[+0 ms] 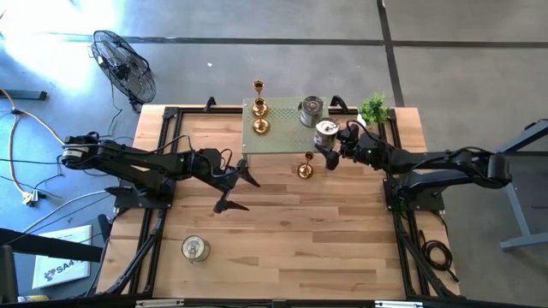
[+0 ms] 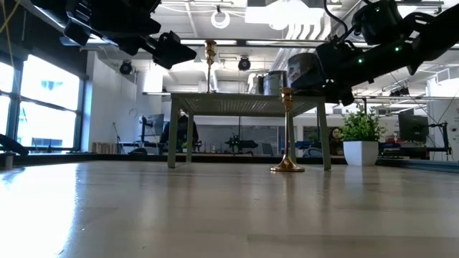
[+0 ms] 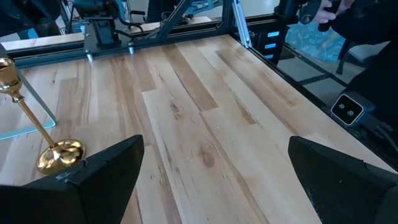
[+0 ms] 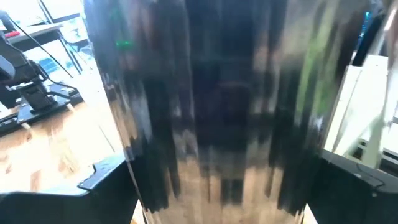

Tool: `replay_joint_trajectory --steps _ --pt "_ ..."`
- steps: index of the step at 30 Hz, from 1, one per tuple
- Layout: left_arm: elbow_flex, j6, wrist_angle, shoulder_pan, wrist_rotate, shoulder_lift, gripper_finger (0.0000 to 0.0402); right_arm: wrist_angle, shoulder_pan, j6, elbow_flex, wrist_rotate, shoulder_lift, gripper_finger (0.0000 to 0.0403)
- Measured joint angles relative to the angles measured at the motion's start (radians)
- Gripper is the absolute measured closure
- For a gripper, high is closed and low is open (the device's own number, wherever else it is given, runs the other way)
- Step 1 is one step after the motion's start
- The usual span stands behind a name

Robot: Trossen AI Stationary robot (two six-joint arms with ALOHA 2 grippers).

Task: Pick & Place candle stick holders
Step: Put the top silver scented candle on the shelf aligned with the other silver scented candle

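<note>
I have the right gripper (image 1: 328,147) at the near edge of the small green stand (image 1: 282,141), its fingers spread wide around a silver jar (image 1: 326,133) that fills the wrist view, upright and lifted off the desk (image 1: 282,248), as far as I can judge. The left gripper (image 1: 238,190) hangs wide open and empty over mid-desk. The gold candlestick (image 1: 306,168) stands upright just beside the right fingers, so that arm is nearer.

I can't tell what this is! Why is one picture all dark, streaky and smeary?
In the right wrist view, a shiny silver holder fills the picture, held between the right gripper's fingers, mirroring streaky reflections; the high view has window glare at its upper left corner.
</note>
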Motion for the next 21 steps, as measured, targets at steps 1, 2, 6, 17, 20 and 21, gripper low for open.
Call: replay_joint_trajectory --steps 1,2,6,17,20,21 --pt "0.0 0.0 0.0 0.0 0.0 0.0 0.0009 0.022 0.0 0.0 0.0 -0.006 0.017 0.0049" --pt "0.0 0.0 0.0 0.0 0.0 0.0 0.0009 0.045 0.0 0.0 0.0 -0.011 0.035 0.0049" --pt "0.0 0.0 0.001 0.0 0.0 0.0 0.0009 0.149 0.0 -0.018 0.0 -0.027 0.102 0.0049" --pt "0.0 0.0 -0.011 0.0 0.001 0.0 0.0009 0.19 0.001 -0.052 0.0 -0.016 0.138 0.0049" --pt "0.0 0.002 -0.011 0.0 0.001 0.0 0.0009 0.191 0.001 -0.052 -0.001 -0.023 0.138 0.0045" --pt "0.0 0.002 -0.01 0.0 0.001 0.0 0.0009 0.193 0.001 -0.052 -0.001 -0.026 0.138 0.0034"
